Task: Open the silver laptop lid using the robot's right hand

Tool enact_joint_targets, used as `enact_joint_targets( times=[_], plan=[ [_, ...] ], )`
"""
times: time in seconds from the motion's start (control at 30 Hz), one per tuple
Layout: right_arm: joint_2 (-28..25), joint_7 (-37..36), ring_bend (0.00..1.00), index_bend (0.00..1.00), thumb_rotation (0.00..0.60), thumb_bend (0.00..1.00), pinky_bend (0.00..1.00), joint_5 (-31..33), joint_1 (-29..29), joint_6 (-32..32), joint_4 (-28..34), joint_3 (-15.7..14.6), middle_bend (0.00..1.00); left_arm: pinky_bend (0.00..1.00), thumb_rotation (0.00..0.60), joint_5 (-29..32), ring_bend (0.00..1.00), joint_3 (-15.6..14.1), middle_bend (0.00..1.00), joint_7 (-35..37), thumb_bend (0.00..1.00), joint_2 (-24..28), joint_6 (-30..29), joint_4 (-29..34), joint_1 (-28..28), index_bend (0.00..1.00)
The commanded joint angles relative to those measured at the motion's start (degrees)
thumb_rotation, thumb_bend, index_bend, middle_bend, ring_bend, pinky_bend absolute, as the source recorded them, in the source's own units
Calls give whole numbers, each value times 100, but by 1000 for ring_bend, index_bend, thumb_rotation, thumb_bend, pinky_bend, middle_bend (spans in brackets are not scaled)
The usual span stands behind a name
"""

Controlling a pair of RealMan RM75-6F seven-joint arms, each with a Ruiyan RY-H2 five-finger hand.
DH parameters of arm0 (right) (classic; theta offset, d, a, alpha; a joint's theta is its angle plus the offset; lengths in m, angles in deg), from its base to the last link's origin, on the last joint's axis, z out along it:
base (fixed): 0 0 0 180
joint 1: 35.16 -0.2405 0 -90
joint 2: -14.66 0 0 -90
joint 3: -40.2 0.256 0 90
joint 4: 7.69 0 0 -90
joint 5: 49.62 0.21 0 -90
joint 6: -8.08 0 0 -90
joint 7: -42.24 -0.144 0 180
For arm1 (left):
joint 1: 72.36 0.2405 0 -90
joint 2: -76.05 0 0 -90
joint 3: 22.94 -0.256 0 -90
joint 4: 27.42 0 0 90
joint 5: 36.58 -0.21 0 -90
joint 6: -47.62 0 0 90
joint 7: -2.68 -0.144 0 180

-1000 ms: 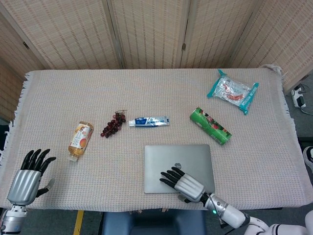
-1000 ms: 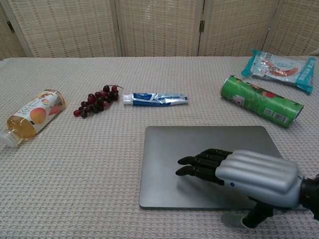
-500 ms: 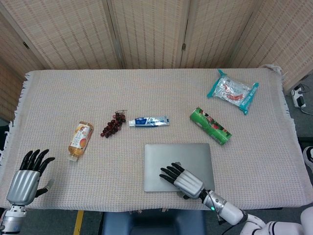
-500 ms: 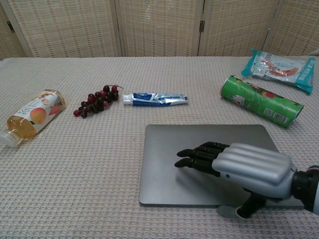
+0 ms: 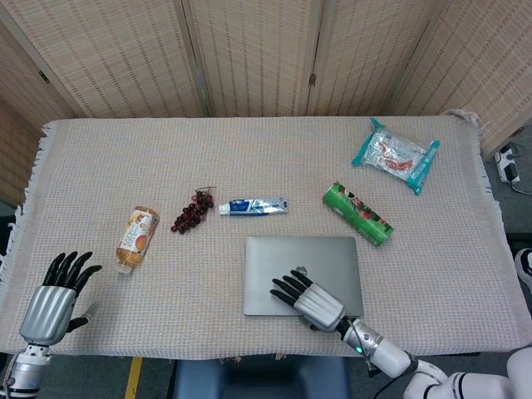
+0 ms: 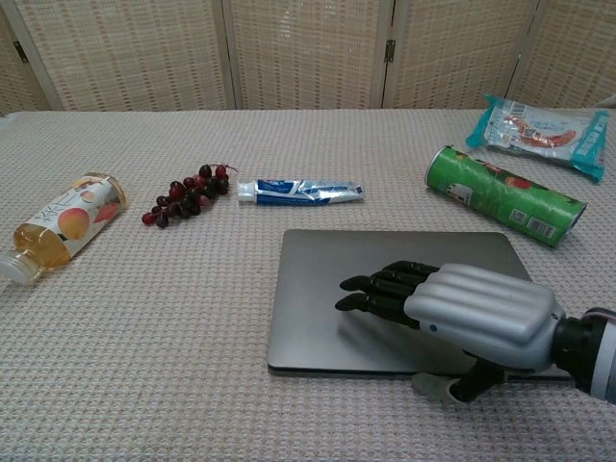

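Hovering palm-down over the flat silver aluminium laptop point(image 6: 385, 289) at the table's near edge, the silver-and-black right hand point(image 6: 452, 313) spreads its fingers point(image 6: 380, 294) across the lid, thumb tucked below the front lip, holding nothing yet.

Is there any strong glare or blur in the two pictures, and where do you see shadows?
Head view: even, soft light, all sharp; the silver laptop shows only a dull sheen, no glare. Chest view: also sharp; the right hand casts a faint shadow on the lid, and a dark line runs under the laptop's near edge. The green can has a small highlight.
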Motion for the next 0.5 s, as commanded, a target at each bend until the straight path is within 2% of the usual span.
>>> enact_joint_targets(
  times=[0.03,0.17,0.5],
  plan=[
    [-49,371,0,0,600,495,0,212,-63,-101,154,135,0,0,600,-186,47,-72,133,49,338,-24,53,36,-83,249],
    [-118,821,0,0,600,526,0,473,-123,-171,333,307,0,0,600,-328,47,-104,134,83,338,-125,162,-35,-203,243],
    [-302,1909,0,0,600,528,0,1171,-268,-194,866,717,0,0,600,-502,53,-228,134,370,339,-401,420,-379,-416,239]
  ],
)
